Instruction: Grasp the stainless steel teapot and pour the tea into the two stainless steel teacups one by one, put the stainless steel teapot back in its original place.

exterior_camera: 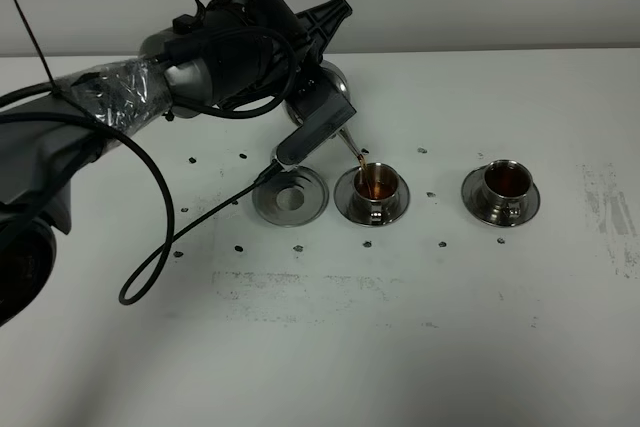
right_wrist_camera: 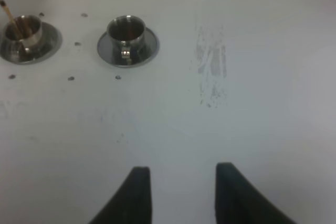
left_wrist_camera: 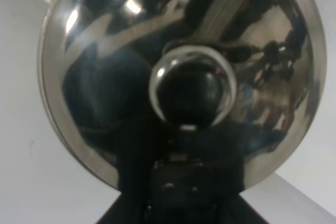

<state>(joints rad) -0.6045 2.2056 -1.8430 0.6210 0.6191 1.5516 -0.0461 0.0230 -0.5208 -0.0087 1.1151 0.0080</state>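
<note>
The left gripper point(exterior_camera: 292, 62) was clamped on the stainless steel teapot point(left_wrist_camera: 94, 98), holding it tilted above the table point(exterior_camera: 400, 327), just behind the empty saucer point(exterior_camera: 290, 209). Its spout point(exterior_camera: 352, 147) sent a thin brown stream into the middle teacup point(exterior_camera: 372, 209). Farther along, the right-hand teacup point(exterior_camera: 505, 205) appeared to hold tea. The second pour, I judged, was in hand. The next move called for levelling the pot and setting it on that saucer. The right gripper point(right_wrist_camera: 182, 169) hung partly open, empty.

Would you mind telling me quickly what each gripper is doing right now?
Left gripper: closed on the stainless steel teapot, which is tilted and pouring into a teacup.
Right gripper: open, holding nothing.
</note>
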